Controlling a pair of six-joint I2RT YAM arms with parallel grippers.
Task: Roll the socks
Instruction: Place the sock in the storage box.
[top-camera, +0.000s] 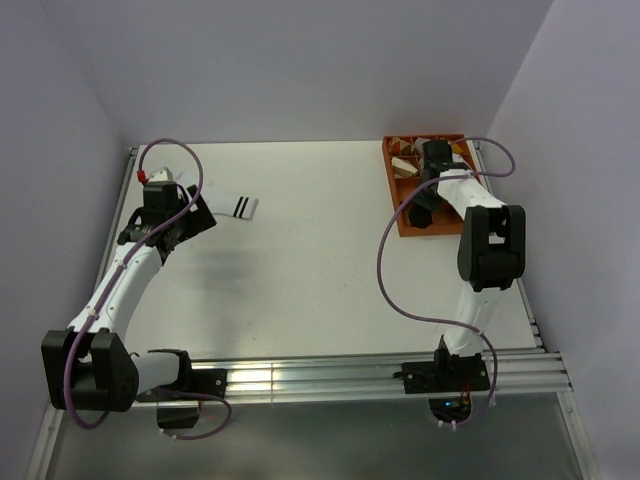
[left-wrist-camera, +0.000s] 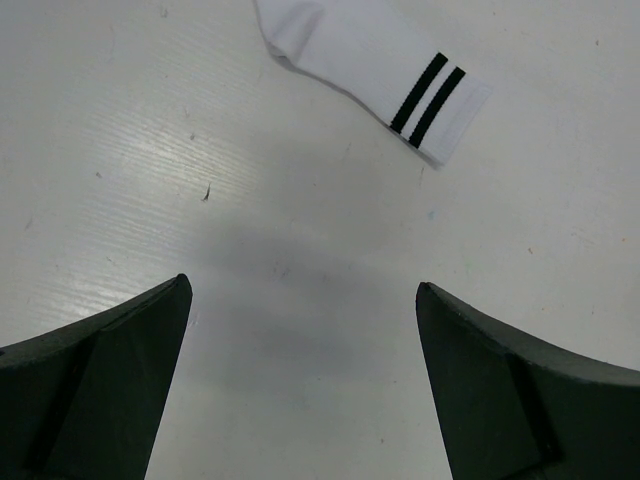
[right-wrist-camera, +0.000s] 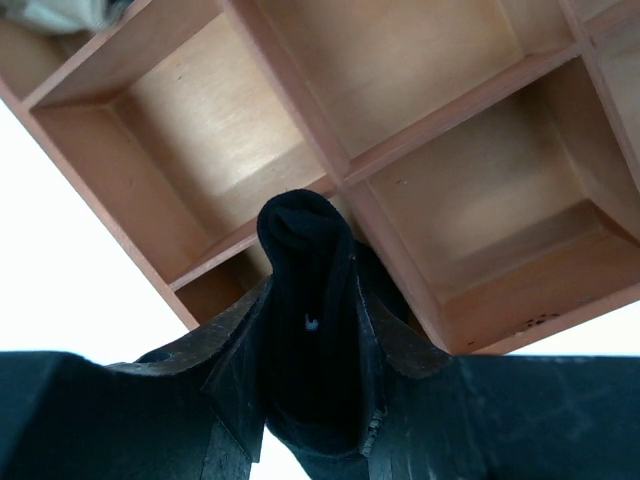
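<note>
The right gripper (right-wrist-camera: 312, 300) is clamped on a black sock (right-wrist-camera: 305, 240). The two dark fingers (right-wrist-camera: 235, 350) press against the sock from the left and right sides. The sock stands upright between them as a compact bundle, with its rounded, folded top protruding past the fingertips. Beyond the sock lies an orange-brown wooden tray (right-wrist-camera: 290, 110) divided into rectangular compartments. The sock top overlaps a divider junction; which compartment it is over cannot be determined. Pale fabric (right-wrist-camera: 60, 12) occupies the top-left corner compartment. The white worktop (right-wrist-camera: 70, 260) borders the tray.

No legible text, label, brand or number anywhere.
</note>
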